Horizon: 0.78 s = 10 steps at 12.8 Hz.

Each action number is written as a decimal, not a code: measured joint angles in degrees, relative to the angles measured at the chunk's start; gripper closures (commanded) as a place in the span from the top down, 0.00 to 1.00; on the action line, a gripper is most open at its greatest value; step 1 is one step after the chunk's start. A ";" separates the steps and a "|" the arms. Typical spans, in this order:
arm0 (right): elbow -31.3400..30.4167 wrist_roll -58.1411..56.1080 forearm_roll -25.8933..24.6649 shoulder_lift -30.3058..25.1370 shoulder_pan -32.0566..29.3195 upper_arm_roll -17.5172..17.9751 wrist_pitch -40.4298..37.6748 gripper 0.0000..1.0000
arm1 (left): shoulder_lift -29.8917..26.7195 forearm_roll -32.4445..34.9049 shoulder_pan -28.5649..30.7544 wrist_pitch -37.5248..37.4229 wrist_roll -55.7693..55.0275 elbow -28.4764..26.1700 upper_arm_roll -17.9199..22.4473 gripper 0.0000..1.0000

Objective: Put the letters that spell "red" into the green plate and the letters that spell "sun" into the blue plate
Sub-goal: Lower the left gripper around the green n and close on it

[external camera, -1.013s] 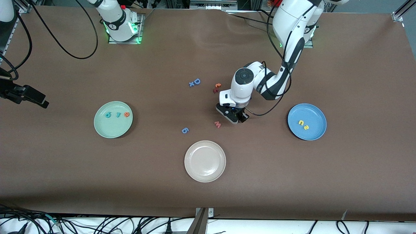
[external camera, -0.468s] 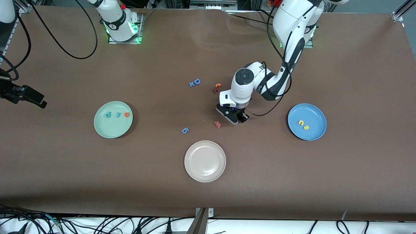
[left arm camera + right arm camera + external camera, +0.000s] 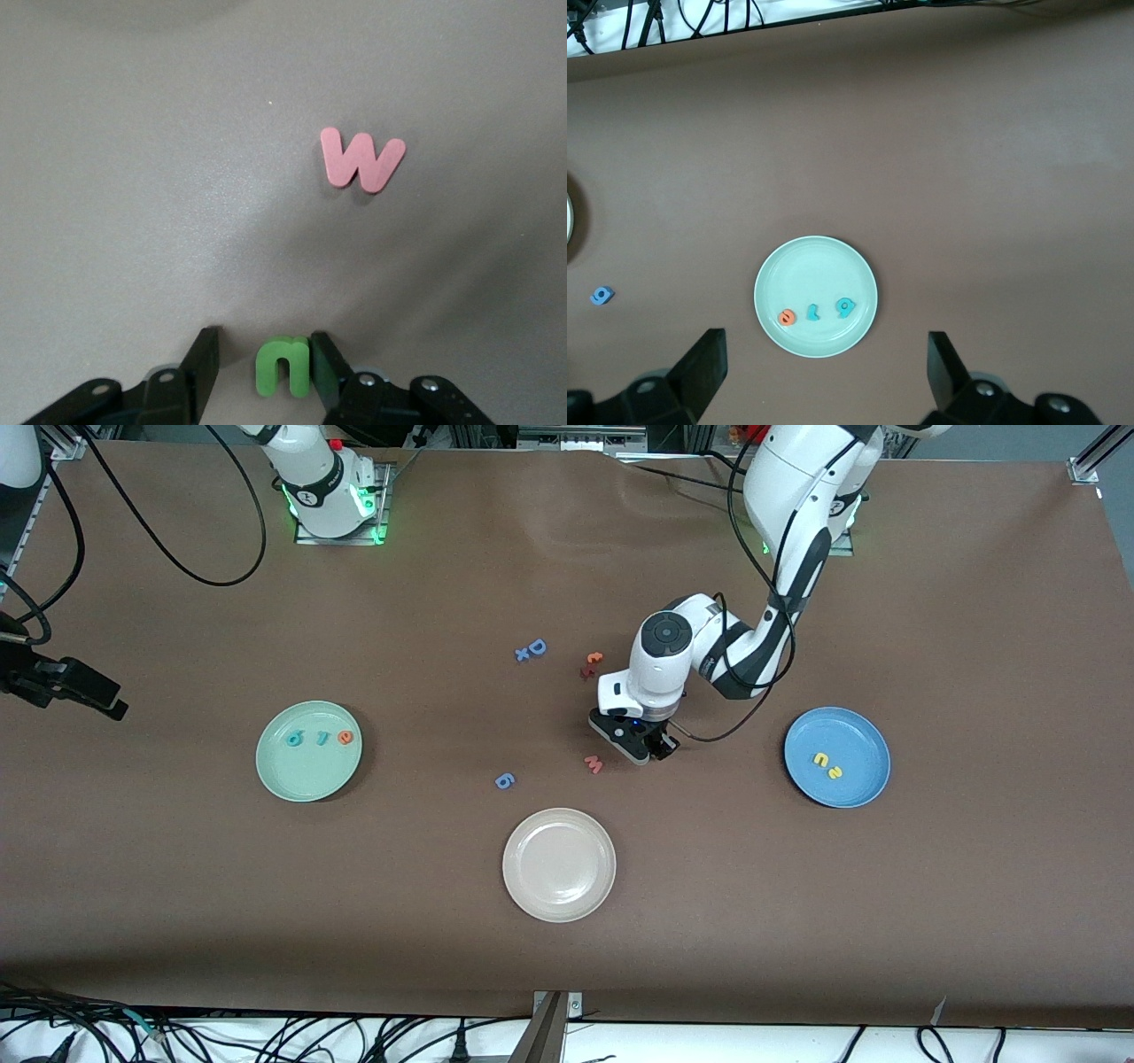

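Little has shifted: left gripper stays low beside the pink M, its jaws narrowing around the green u, one finger touching, not yet pinched. Blue plate holds yellow n and s. Right gripper waits wide open, high over the green plate. Foam u looks light, soft; squeeze its flat sides.
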 measured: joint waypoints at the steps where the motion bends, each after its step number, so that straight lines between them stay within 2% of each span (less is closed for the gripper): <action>1: 0.00 0.00 0.00 0.00 0.00 -0.01 -0.01 1.00 | 0.00 0.00 0.00 -0.06 0.00 0.06 -0.01 0.45; 10: 0.00 0.00 -0.01 -0.07 0.00 -0.03 -0.05 1.00 | 0.00 -0.03 1.30 -1.14 -0.03 0.61 -1.23 0.43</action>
